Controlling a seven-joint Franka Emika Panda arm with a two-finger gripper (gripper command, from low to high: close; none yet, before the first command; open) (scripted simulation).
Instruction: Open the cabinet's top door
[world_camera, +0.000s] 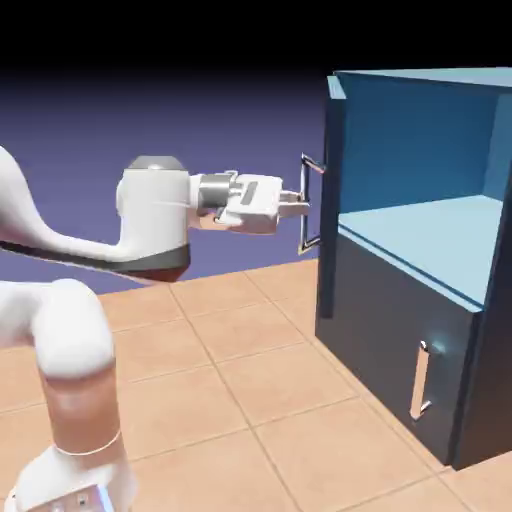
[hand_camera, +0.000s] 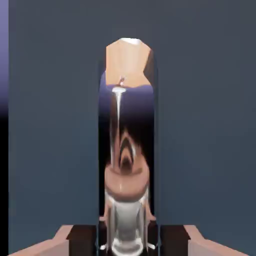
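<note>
the top door stood swung out at the cabinet's far front edge, seen nearly edge-on in the exterior view, with the lighter blue interior showing beyond it. from where i stood, its long silver handle lay right at the tips of the gripper, between them rather than off to one side, and the fingers looked clenched on the bar. the door itself was just past the handle, towards the exterior view's right. the only arm in the room reached across almost level, so the hand met the upright bar crosswise, near its middle.

the handle's long axis ran up and down, as did the door's, and its outer face pointed back at the arm. any further opening, i judged, would call for following the hinge's curve, lest the grip slip.
</note>
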